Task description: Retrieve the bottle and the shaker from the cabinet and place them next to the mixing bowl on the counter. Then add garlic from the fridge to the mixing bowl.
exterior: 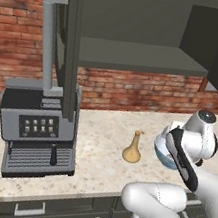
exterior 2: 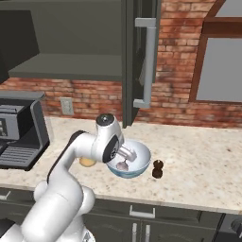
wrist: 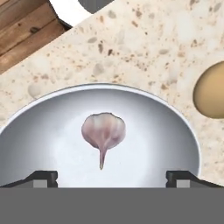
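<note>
One bowl [wrist: 26,144], one garlic [wrist: 103,132], one bottle [exterior: 133,148], one shaker [exterior 2: 158,169], all on the counter [exterior 2: 198,160]. The garlic is a pale pinkish-white bulb with a thin stem, lying inside the white bowl. The gripper [wrist: 111,177] hovers right above it, fingers spread wide, holding nothing. The bottle and shaker sit on either side of the bowl.
</note>
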### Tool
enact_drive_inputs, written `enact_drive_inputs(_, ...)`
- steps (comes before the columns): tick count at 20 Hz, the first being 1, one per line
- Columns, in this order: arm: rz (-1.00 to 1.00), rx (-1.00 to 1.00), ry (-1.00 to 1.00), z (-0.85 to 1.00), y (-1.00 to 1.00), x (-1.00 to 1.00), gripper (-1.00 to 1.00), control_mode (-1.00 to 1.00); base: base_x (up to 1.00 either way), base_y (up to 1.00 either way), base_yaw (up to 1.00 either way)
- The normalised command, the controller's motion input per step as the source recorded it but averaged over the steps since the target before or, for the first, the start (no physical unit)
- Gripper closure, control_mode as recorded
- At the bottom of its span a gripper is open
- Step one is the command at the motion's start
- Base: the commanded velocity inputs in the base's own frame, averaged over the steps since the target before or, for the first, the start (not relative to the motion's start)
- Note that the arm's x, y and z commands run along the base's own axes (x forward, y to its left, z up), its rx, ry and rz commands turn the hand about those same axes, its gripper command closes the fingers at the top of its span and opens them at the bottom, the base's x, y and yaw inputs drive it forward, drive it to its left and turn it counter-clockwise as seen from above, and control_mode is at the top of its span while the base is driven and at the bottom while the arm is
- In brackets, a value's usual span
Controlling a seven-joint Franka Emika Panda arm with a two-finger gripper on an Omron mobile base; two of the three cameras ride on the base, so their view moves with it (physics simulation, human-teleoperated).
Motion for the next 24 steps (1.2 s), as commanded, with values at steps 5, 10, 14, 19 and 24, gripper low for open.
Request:
enact_drive_inputs(5, -0.01, -0.03, -0.05, 0.60, 0.34, -0.27, -1.00, -1.00, 0.00, 0.00, 0.00)
enact_drive_inputs(10, -0.01, 0.00, 0.16, 0.89, 0.26, -0.56, -1.00, -1.00, 0.00, 0.00, 0.00)
enact_drive_inputs(14, 0.00, 0.00, 0.07, 0.81, 0.11, -0.96, -1.00, -1.00, 0.00, 0.00, 0.00)
enact_drive_inputs(19, 0.00, 0.00, 0.00, 0.49, 0.20, -0.99, -1.00, -1.00, 0.00, 0.00, 0.00)
enact_drive_inputs(24, 0.02, 0.00, -0.05, 0.02, 0.34, -0.90, -1.00, -1.00, 0.00, 0.00, 0.00)
